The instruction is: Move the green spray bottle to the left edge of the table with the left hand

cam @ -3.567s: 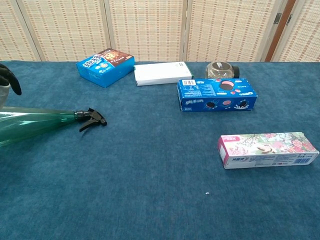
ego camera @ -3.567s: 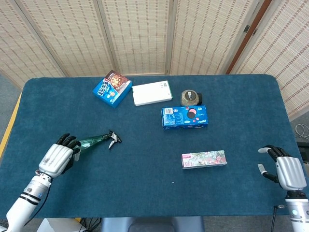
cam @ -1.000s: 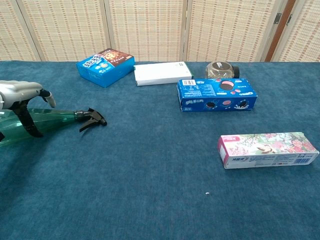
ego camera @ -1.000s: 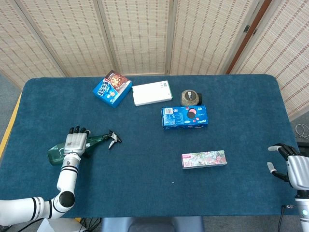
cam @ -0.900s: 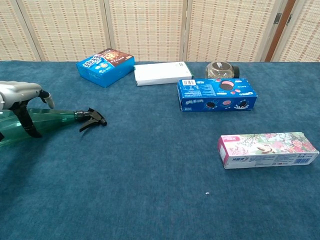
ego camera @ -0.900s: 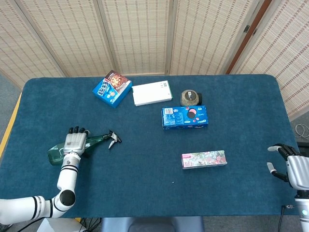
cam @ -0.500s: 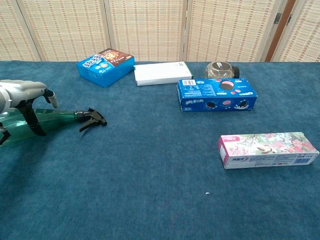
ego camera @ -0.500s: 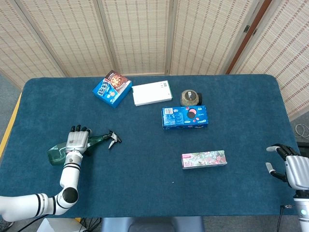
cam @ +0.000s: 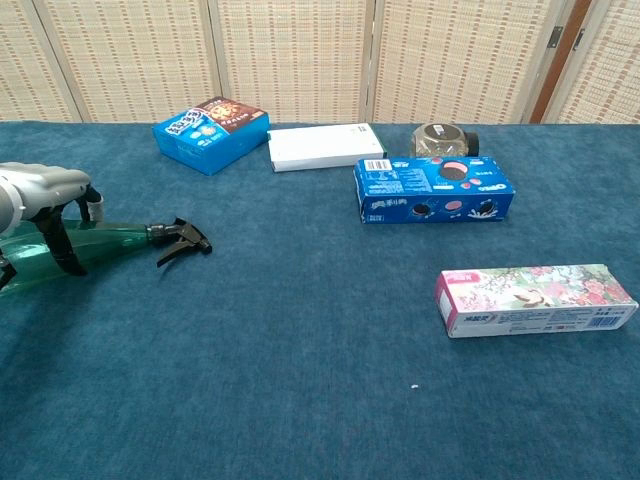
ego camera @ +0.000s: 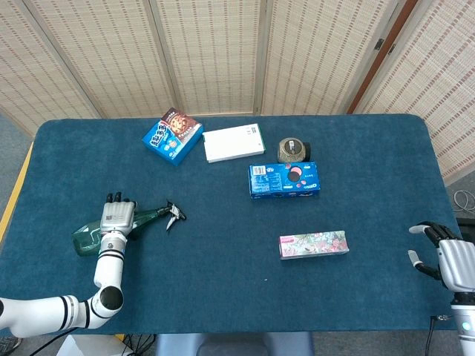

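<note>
The green spray bottle (ego camera: 87, 238) lies on its side near the table's left side, with its black trigger head pointing right. In the chest view the green spray bottle (cam: 120, 243) reaches off the left border. My left hand (ego camera: 116, 217) lies over the bottle's body with its fingers wrapped across it, and the left hand (cam: 45, 196) grips it from above. My right hand (ego camera: 451, 259) hovers open by the front right corner, holding nothing.
A blue snack box (ego camera: 172, 136) and a white box (ego camera: 234, 142) lie at the back. A dark jar (ego camera: 294, 150) sits behind a blue cookie box (ego camera: 284, 179). A floral box (ego camera: 313, 244) lies right of centre. The table's left edge (ego camera: 16, 194) is close to the bottle.
My left hand came from the bottle's base to lie over its body and closed around it. In the last half second the bottle slid slightly left. The right hand barely moved.
</note>
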`<state>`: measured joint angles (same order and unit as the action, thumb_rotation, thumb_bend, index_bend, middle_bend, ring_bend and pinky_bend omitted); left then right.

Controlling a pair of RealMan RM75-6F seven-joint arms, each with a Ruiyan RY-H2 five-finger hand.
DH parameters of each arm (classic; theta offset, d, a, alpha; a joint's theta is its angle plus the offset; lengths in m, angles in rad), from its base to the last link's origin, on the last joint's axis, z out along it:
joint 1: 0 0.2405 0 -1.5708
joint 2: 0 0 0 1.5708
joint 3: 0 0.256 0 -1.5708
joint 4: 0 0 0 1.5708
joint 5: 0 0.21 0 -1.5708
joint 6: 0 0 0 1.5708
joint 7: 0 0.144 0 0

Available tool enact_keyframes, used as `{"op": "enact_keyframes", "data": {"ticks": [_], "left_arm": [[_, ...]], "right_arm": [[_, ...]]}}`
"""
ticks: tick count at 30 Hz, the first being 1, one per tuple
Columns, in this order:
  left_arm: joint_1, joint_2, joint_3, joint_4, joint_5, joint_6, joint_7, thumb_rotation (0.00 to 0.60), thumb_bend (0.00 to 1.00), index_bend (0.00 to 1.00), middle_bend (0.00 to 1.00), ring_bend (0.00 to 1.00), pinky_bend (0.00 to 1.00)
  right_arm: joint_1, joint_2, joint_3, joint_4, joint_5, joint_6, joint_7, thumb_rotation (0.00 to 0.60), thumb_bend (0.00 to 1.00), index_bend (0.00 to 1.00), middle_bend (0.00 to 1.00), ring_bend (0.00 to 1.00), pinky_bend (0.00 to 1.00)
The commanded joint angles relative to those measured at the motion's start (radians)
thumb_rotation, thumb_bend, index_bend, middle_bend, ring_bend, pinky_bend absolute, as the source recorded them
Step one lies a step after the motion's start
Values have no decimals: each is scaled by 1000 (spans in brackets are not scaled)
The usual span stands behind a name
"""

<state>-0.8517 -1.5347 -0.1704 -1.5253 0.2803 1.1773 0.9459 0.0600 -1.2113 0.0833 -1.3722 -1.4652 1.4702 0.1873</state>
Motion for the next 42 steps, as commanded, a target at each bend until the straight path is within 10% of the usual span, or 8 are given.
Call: {"op": "enact_keyframes", "data": {"ticks": [1,15,42], "left_arm": [[1,-2,1,2,-1,3,2,600,0,351,289,100,0],[17,6,1,-4,10,10,-7,600,0,459,426,336,0],[80,100,-31,-111,142,12,-176,600,0,509,460,409,11]], "right_arm": [[0,-1,-1,0,-1,-1,0,600,241,404,365,323,516],[2,-7,-2,0,-2,-5,-2,600,241,404,365,324,516],[4,-12,-2,-7,-4,-3,-6,600,241,405,365,324,516]]}}
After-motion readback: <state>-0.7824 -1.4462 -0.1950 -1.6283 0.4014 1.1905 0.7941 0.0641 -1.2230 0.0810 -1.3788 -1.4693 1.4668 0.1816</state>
